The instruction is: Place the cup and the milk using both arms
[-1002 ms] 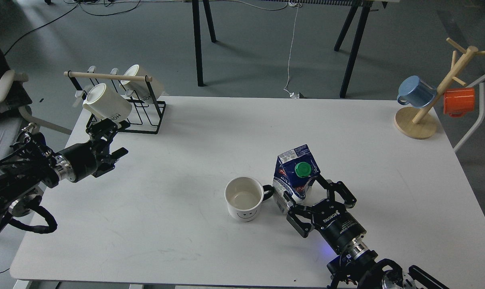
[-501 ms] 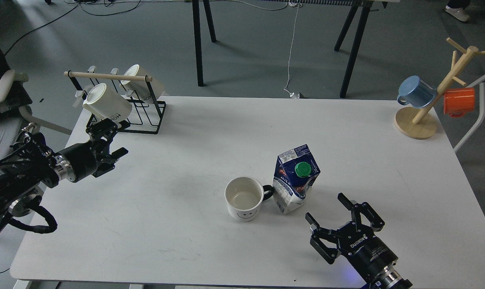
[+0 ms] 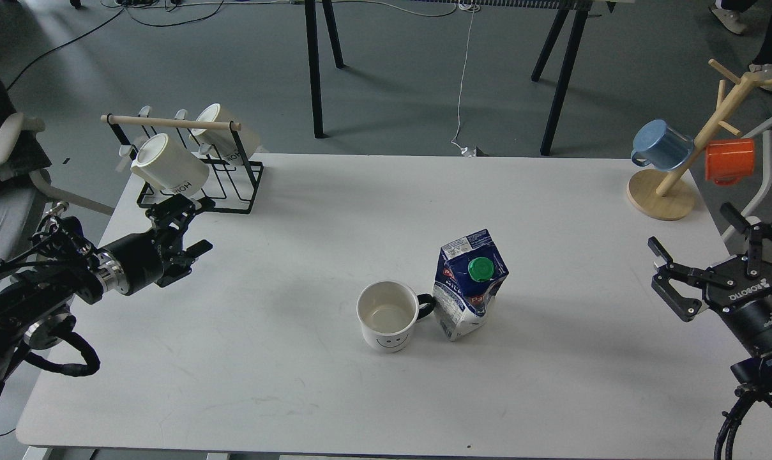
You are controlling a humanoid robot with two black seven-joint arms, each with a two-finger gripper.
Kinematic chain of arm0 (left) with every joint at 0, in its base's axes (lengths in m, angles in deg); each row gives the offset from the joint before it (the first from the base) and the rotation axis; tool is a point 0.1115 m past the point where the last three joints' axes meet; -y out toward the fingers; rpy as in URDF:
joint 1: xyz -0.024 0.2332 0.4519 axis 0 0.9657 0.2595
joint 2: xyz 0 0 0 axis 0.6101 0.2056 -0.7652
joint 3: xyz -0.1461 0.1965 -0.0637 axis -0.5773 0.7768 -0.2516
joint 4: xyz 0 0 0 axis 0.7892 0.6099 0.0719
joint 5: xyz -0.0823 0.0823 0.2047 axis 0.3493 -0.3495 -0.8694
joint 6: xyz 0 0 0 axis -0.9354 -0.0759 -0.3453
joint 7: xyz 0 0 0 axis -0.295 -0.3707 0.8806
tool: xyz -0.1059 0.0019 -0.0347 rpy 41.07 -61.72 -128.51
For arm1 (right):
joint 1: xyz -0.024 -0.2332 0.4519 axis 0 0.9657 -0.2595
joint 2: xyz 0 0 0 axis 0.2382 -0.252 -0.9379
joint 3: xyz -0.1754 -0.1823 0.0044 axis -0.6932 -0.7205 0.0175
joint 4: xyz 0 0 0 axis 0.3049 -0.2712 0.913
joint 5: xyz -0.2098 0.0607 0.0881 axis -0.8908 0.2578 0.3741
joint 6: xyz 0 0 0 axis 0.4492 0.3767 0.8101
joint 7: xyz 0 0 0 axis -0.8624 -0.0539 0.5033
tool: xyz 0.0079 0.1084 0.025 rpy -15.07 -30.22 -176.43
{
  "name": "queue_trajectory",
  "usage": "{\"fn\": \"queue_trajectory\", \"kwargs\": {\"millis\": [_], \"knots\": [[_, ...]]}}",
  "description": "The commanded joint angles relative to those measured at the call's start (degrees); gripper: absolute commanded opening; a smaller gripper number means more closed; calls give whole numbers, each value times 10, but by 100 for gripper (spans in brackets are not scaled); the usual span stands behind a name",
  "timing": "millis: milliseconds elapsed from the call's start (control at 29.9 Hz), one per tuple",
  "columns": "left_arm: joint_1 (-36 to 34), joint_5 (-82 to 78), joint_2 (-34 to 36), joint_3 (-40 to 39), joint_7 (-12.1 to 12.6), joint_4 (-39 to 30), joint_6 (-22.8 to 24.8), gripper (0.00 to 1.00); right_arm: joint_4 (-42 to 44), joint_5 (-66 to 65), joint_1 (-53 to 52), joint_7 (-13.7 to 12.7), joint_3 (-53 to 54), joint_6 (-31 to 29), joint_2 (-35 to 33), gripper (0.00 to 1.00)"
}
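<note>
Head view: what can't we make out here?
- Left end effector: dark and seen side-on, its opening unclear.
- Cup contents: interior shaded, a thin residue cannot be ruled out.
- Milk label: print too small, crumpled.
- Mug tree: branch cut off by right edge.

"ROBOTIQ" on the right end effector (image 3: 705, 262)

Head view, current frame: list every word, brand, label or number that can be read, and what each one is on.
"ROBOTIQ" on the body of the right gripper.
"HOM", partly cut off, on the front white mug in the black wire rack.
"RO", a fragment, on the rear white mug.
Milk carton: red and white brand lettering, too blurred to read; its top label is too small.
The smiley cup carries only a drawn face.
</note>
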Motion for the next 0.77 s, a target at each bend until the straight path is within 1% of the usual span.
{"fn": "queue_trajectory", "kwargs": {"millis": [0,67,134,234,401,468,534,735], "knots": [[0,0,2,-1,0,0,0,99,98,1,-112,1,-60,0,-13,98],[-1,0,2,-2,0,0,0,99,135,1,-152,1,-89,0,-9,98],[-2,1,3,-3,0,0,0,99,153,1,-170,0,-106,0,5,98],[-1,1,5,-4,0,0,0,99,168,1,-173,0,-112,0,22,98],[-3,2,6,-7,0,-1,0,99,182,0,-169,-1,-113,0,29,98],[-4,3,6,-9,0,-1,0,99,193,1,-170,-1,-110,0,44,98],[-3,3,6,-21,0,-2,0,99,197,1,-171,0,-106,0,60,98],[-3,3,1,-28,0,-3,0,99,204,0,-174,1,-110,0,76,98]]}}
